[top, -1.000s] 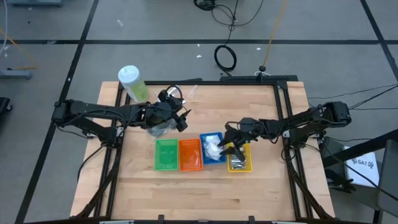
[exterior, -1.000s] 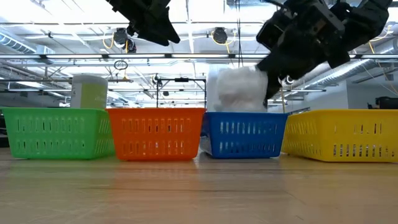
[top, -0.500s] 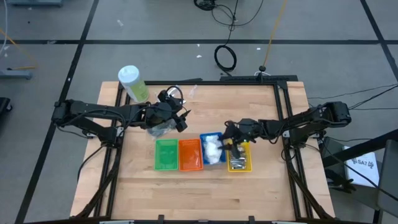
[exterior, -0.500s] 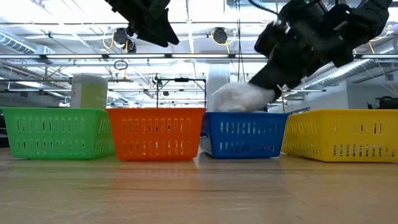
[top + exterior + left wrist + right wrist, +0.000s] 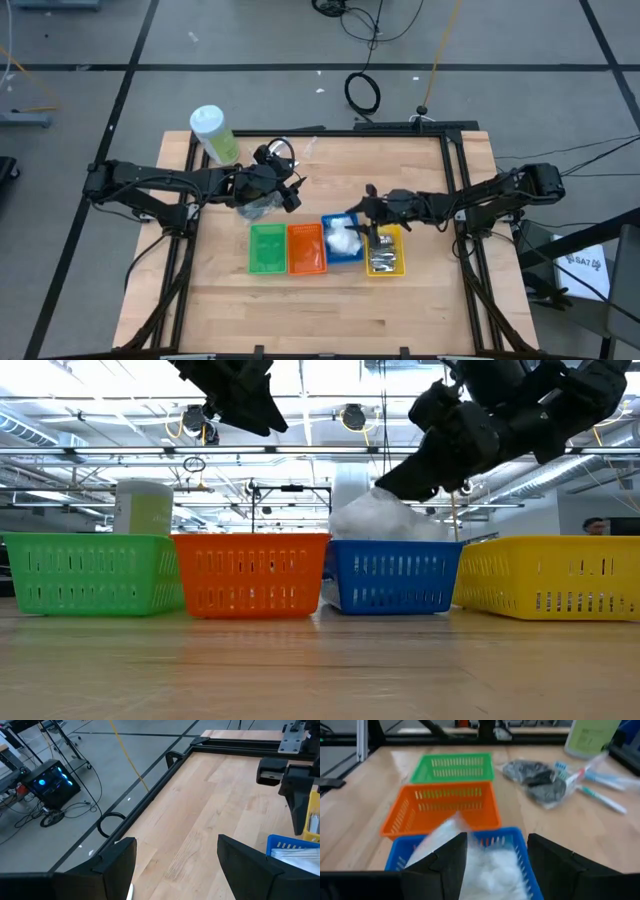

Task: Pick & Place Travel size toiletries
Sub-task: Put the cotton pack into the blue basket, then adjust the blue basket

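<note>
You have four slotted bins in a row — green (image 5: 267, 248), orange (image 5: 306, 248), blue (image 5: 337, 253) and yellow (image 5: 386, 262). White packets (image 5: 342, 238) fill the blue one; silver-grey tubes (image 5: 381, 262) lie in the yellow one. The counter (image 5: 330, 300) is pale wood with visible grain, framed in black. The bottle (image 5: 214, 134) is pale green with a white cap. The pouch (image 5: 540, 783) is dark and clear; the sticks (image 5: 590, 782) beside it — blue-green and white. Both tools are black.

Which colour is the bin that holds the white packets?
Blue bin, clearest in the low view; white packets heap above it.
</note>
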